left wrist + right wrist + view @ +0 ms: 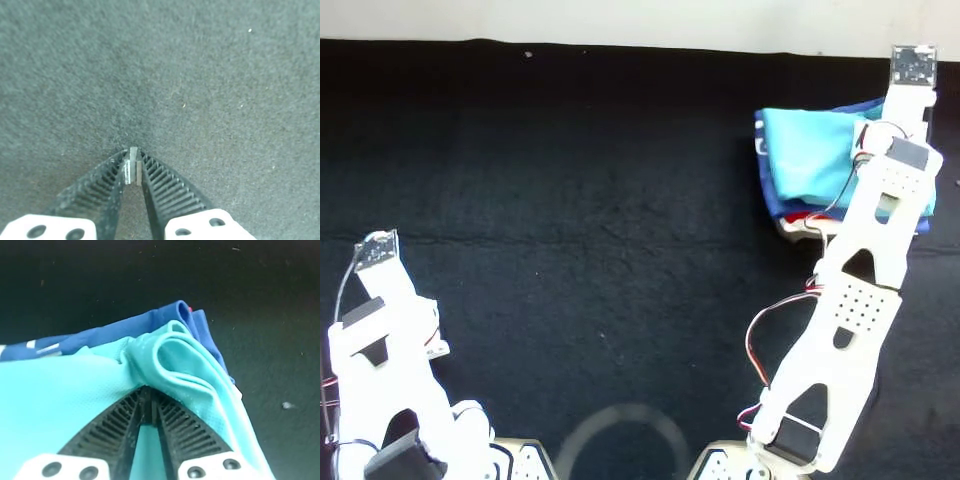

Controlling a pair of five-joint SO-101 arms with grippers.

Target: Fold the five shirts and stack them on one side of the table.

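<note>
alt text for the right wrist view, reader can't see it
The right gripper, jaws closed, pinches a bunched fold of a turquoise shirt. That shirt lies on a dark blue shirt whose edge shows beyond it, with the black table behind.

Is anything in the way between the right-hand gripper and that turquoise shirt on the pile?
Nothing visible. The right gripper sits directly on the turquoise shirt, its shut tips against a bunched fold of the fabric.
</note>
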